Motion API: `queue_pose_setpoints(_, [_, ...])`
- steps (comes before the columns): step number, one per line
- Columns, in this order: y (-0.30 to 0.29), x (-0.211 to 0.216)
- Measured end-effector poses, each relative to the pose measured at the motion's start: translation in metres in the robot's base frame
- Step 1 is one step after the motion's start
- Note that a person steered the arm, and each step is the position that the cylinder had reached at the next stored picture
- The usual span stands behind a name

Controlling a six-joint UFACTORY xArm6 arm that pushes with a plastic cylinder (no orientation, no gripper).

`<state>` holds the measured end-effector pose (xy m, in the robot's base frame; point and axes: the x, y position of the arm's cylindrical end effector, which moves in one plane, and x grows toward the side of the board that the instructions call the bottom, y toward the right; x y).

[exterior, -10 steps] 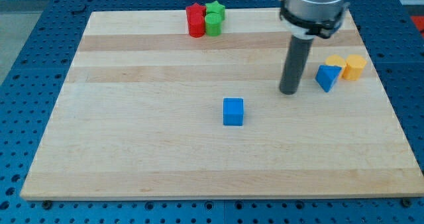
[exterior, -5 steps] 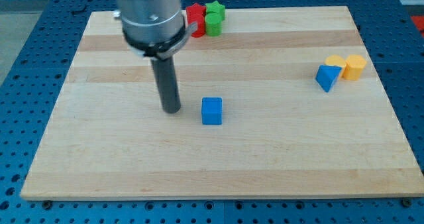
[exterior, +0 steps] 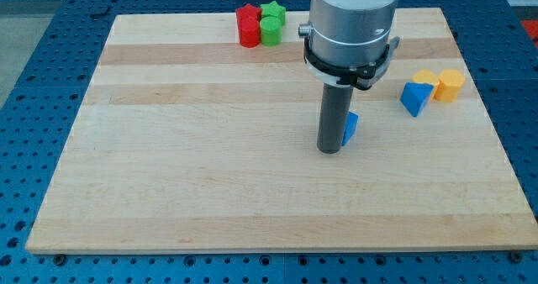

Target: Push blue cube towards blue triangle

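Observation:
The blue cube [exterior: 351,127] sits near the middle of the wooden board, mostly hidden behind my rod; only its right edge shows. My tip [exterior: 329,149] rests on the board right against the cube's left side. The blue triangle [exterior: 414,97] lies at the view's right, a short way right of and slightly above the cube.
Two yellow blocks [exterior: 441,83] sit just right of the blue triangle. Two red blocks and two green blocks [exterior: 271,23] cluster at the view's top. The board's right edge [exterior: 492,124] is beyond the yellow blocks.
My tip has moved right, still at the cube's left, and the blue cube has slid right and a little up, towards the blue triangle.

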<state>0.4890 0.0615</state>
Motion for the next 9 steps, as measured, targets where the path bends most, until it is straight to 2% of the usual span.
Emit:
queue_pose_setpoints(2, [-0.048, -0.003])
queue_pose_setpoints(3, [-0.044, -0.011])
queue_pose_setpoints(5, [0.002, -0.028])
queue_pose_setpoints(8, [0.111, -0.030])
queue_pose_setpoints(9, [0.129, -0.030])
